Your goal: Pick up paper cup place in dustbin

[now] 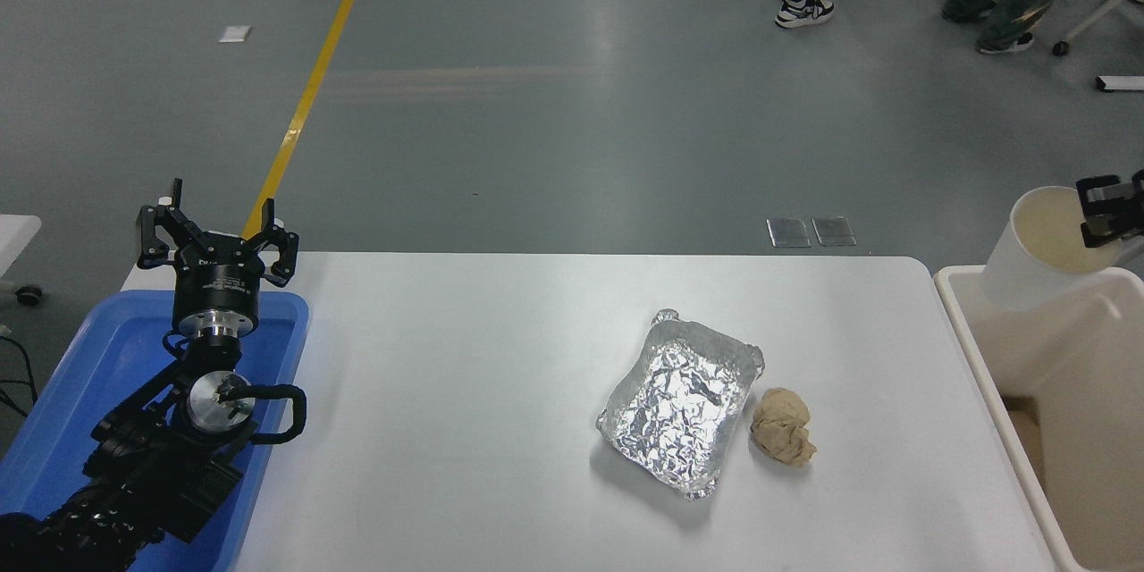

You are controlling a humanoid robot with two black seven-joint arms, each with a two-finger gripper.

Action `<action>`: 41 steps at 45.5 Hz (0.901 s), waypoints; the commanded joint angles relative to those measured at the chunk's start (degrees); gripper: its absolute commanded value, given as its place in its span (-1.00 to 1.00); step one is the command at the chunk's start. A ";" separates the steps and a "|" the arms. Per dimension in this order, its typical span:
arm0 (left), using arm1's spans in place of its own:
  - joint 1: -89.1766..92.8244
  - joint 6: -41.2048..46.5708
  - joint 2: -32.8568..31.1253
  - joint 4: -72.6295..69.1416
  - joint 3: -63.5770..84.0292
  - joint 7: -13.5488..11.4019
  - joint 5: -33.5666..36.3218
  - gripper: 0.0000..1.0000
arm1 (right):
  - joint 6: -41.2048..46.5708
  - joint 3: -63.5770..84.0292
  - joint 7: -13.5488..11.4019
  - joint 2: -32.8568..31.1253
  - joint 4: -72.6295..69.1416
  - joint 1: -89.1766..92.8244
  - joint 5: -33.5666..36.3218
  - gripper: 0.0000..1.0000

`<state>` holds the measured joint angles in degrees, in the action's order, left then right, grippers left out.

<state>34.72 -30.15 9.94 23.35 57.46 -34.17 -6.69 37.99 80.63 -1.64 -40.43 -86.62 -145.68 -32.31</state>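
Observation:
The white paper cup point(1028, 259) hangs tilted in the air above the far left rim of the cream dustbin point(970, 349) at the table's right end. My right gripper point(1101, 213) is shut on the cup's rim at the picture's right edge; most of that arm is out of view. My left gripper point(214, 237) is open and empty, parked over the blue tray at the lower left.
A crinkled foil tray point(679, 402) and a crumpled tan paper ball point(782, 438) lie on the white table point(465, 420), right of the middle. A blue plastic tray point(89, 375) sits at the left end. People's legs show on the floor at the top.

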 commanded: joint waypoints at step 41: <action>0.08 0.09 -0.10 -0.06 -0.07 -0.11 -0.34 0.98 | -33.42 -26.56 -0.73 -5.64 49.34 79.74 5.41 -1.00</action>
<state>34.80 -30.06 9.85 23.29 57.40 -34.26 -7.03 11.11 72.73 -1.79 -48.83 -52.10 -96.22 -35.25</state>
